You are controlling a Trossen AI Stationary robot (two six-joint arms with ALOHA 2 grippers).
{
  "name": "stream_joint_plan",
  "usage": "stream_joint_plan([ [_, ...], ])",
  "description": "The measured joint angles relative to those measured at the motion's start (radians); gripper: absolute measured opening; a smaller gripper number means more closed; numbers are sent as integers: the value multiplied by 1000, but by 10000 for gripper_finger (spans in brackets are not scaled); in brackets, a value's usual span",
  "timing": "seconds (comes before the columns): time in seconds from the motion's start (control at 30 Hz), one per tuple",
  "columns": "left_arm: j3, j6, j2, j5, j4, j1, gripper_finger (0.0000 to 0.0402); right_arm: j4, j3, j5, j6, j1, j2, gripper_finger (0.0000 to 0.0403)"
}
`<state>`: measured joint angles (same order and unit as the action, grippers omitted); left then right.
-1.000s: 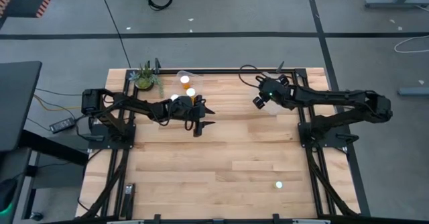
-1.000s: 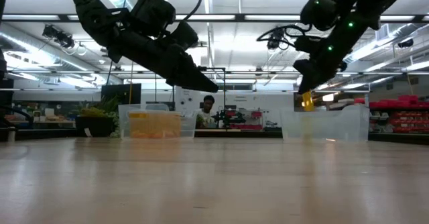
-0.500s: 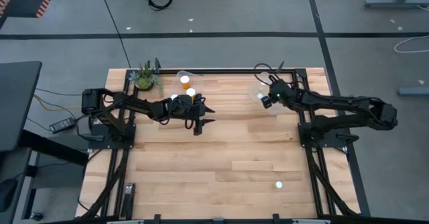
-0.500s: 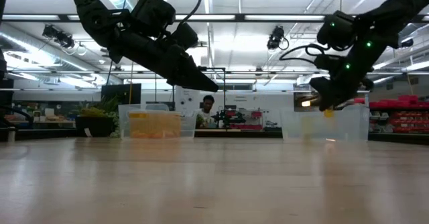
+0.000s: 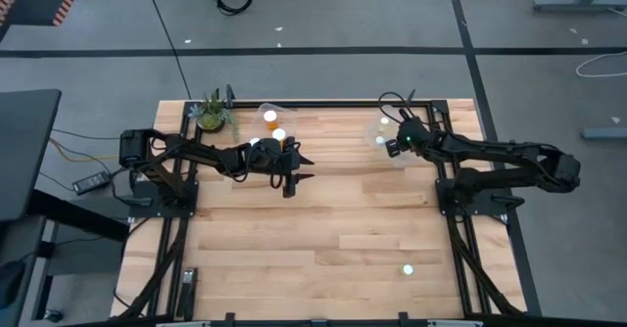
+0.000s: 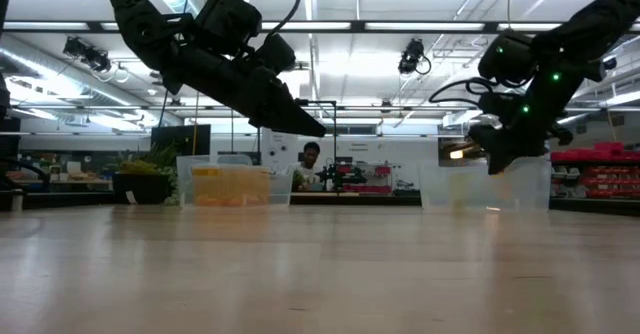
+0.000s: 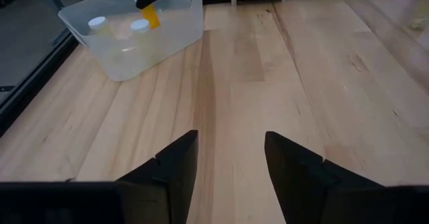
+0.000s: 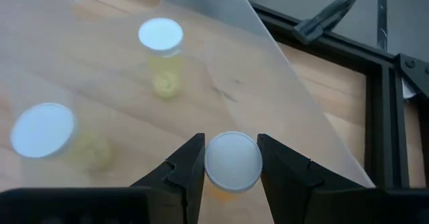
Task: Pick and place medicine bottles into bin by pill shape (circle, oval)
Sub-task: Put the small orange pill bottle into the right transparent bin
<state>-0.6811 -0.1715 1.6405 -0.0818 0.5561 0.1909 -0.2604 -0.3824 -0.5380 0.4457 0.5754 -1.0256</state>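
Table: bare wood planking filling the middle of the high view; the largest item, with only a small white speck lying at lower right.
Left bin: clear tub at upper left of the high view; white-capped bottles are seen inside it.
Right bin: clear-walled tub filling most of the right wrist view; two capped bottles are already standing in it.
Left gripper: held above bare wood left of centre in the high view, fingers spread, nothing between them.
Right gripper: placed over the right bin at upper right of the high view; fingers pinched on a bottle cap.
Held bottle: carried tilted by its round white cap – the orange body shows below.
Handling, judged: light, rigid plastic – unlikely to be crushed, though the smooth cap rim may be expected to slip under a loose pinch.
Hold point, judged: the cap's sides or the body just below it are best taken, squarely across the width.
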Motion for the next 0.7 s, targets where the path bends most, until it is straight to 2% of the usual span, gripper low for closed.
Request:
stream_joint_plan([
  [0.17, 0, 0, 0, 0, 0, 0, 175, 1, 3, 0, 10, 0, 0, 141],
  [0.47, 0, 2, 0, 0, 0, 0, 172, 0, 3, 0, 15, 0, 0, 173],
  [0.7, 0, 3, 0, 0, -3, 0, 173, 3, 3, 0, -7, 0, 0, 177],
])
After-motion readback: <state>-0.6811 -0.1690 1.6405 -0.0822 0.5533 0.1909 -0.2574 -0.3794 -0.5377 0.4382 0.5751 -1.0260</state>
